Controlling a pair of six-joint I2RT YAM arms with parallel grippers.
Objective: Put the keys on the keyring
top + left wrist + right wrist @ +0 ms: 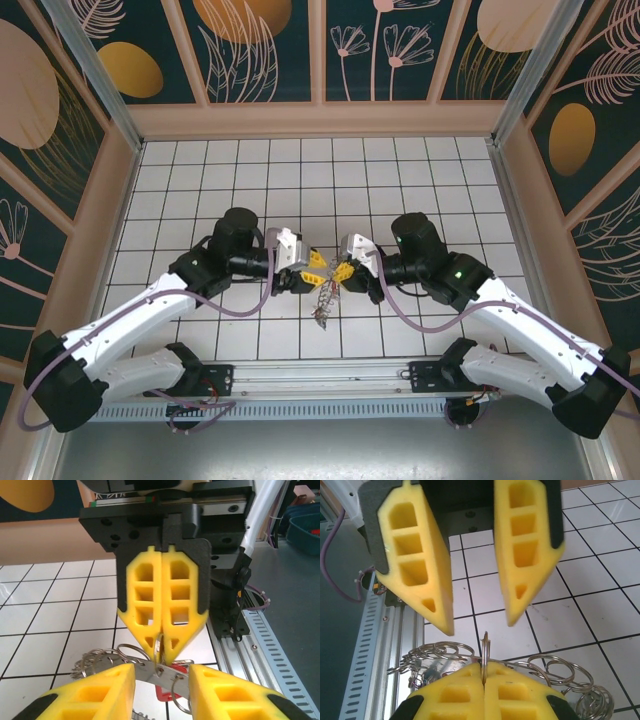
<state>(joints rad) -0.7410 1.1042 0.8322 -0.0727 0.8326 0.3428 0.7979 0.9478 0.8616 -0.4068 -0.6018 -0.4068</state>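
The keyring [322, 300] hangs over the tiles between both grippers, a flat grey metal plate [147, 672] fringed with small silvery split rings [560, 670]. My right gripper [484, 666] is shut on one of those small rings [485, 647], which stands upright between its yellow fingertips. My left gripper [161, 674] is open, its yellow fingers [100, 690] on either side of the plate, facing the right gripper [161, 652] tip to tip. A red key head [165, 694] shows just under the plate. From the right wrist, the left gripper [481, 625] stands apart above the ring.
A slotted aluminium rail [330, 378] runs along the near edge by the arm bases. Low wooden walls [320, 118] border the white tiled floor [300, 180]. Beyond the rail, blue bins [305, 530] sit on a grey surface.
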